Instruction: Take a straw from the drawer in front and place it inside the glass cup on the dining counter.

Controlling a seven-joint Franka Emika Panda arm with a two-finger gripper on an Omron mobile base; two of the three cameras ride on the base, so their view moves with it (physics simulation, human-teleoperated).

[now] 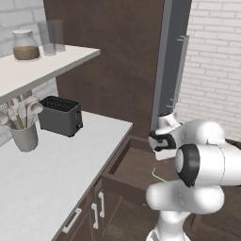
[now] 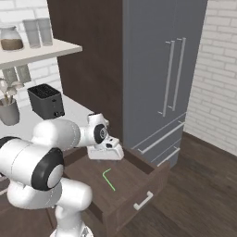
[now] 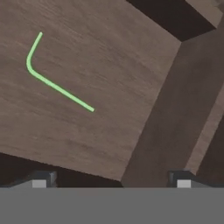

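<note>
The drawer [image 2: 125, 183] stands pulled out, its silver bar handle [image 2: 143, 201] on the dark wood front. On its wooden floor lies the straw [image 3: 52, 83], thin, light green and bent near one end; it also shows as the straw [image 2: 109, 179] and the straw [image 1: 157, 175]. My gripper [image 3: 110, 181] hangs above the drawer, over its side wall and beside the straw, not touching it. The two fingertips [image 3: 40, 179] stand wide apart with nothing between them, so it is open. The hand [image 2: 105, 152] points down into the drawer. The glass cup and the dining counter are out of view.
A white worktop [image 1: 47, 174] runs along the left, with a dark toaster [image 1: 60, 115] and a grey utensil pot [image 1: 24, 136]. The shelf [image 1: 42, 63] above holds a jar and two tall glasses [image 1: 52, 36]. A tall grey fridge [image 2: 166, 69] stands behind the drawer.
</note>
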